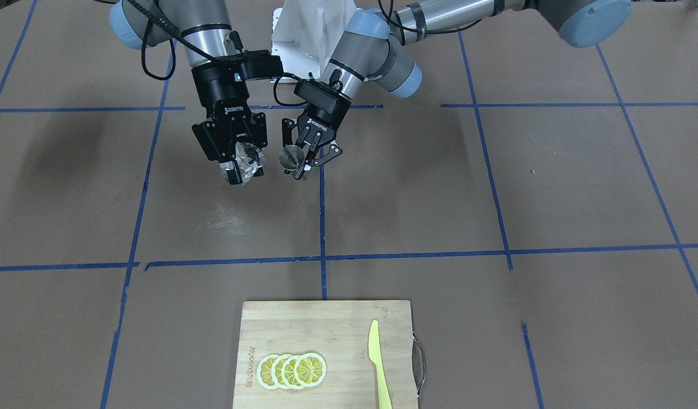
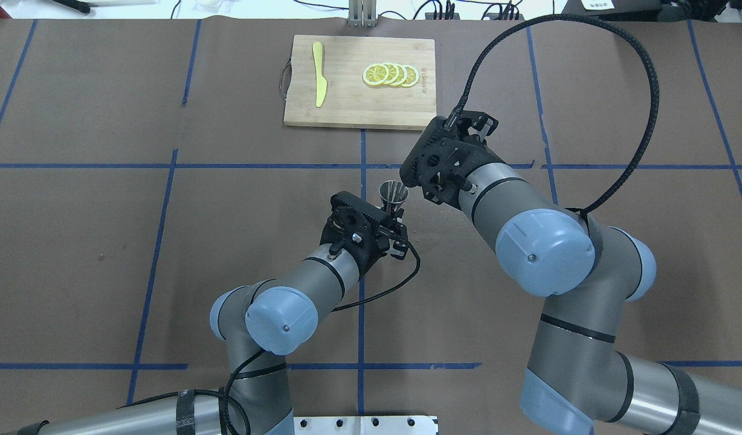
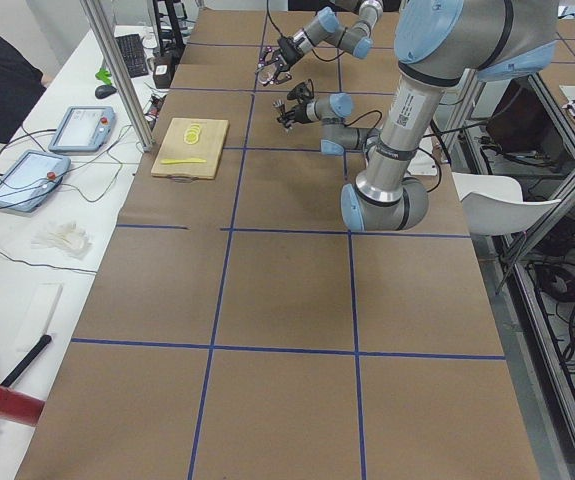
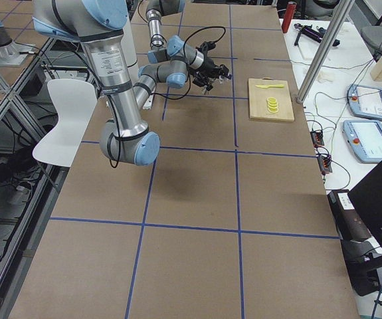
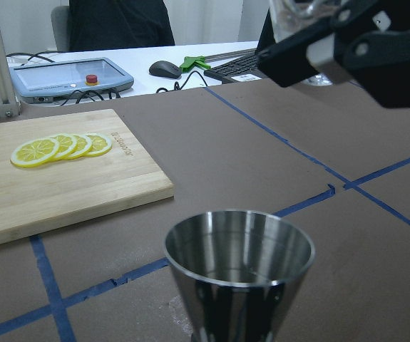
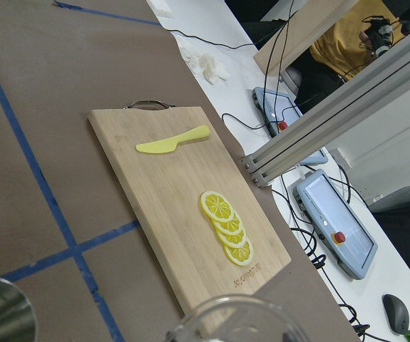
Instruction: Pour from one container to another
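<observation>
The left gripper (image 1: pixel 307 162) pinches a shiny metal jigger (image 1: pixel 294 155), upright above the table (image 1: pixel 497 199). The right gripper (image 1: pixel 244 168) squeezes a clear glass (image 1: pixel 250 157) just beside it (a bit higher).

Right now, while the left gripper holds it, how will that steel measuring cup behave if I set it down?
The steel measuring cup looks polished, so it may slip in the left gripper. It flares wide above a narrower body, so it probably tips easily. Metal, so likely rigid.

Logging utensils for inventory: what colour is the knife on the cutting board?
Pale yellow-green knife, clearest in the exterior front-facing view.
</observation>
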{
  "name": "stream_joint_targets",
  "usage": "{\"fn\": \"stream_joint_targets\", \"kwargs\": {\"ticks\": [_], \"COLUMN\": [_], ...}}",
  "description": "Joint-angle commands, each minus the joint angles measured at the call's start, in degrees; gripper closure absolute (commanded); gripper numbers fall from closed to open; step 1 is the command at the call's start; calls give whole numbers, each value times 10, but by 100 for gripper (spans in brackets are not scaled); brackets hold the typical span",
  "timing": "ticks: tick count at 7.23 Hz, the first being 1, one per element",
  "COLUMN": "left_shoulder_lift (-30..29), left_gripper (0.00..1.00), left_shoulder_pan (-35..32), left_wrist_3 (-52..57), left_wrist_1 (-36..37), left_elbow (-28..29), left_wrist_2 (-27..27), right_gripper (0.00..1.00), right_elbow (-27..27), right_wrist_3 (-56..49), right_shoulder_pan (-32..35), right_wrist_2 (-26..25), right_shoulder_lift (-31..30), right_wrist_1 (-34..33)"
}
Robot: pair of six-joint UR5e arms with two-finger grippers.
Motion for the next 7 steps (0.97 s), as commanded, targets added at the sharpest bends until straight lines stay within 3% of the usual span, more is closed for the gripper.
{"fn": "stream_joint_targets", "kwargs": {"ticks": [1,3,7], "left_shoulder_lift": [-2,-2,-3], "left_gripper": [100,100,100], "left_shoulder_pan": [1,1,1], "left_wrist_3": [4,9,13], "left_wrist_1": [0,0,0], "left_elbow": [1,2,4], "left_wrist_2": [0,0,1], "right_gripper": [100,100,100], "right_elbow": [0,-2,0], "right_wrist_3": [-14,-50,-87], "right_shoulder_pan": [-22,-36,-57], "right_wrist_2": [-27,-56,-112], "right_shoulder_lift": [6,7,40], "right_wrist_1": [-5,-6,-80]}}
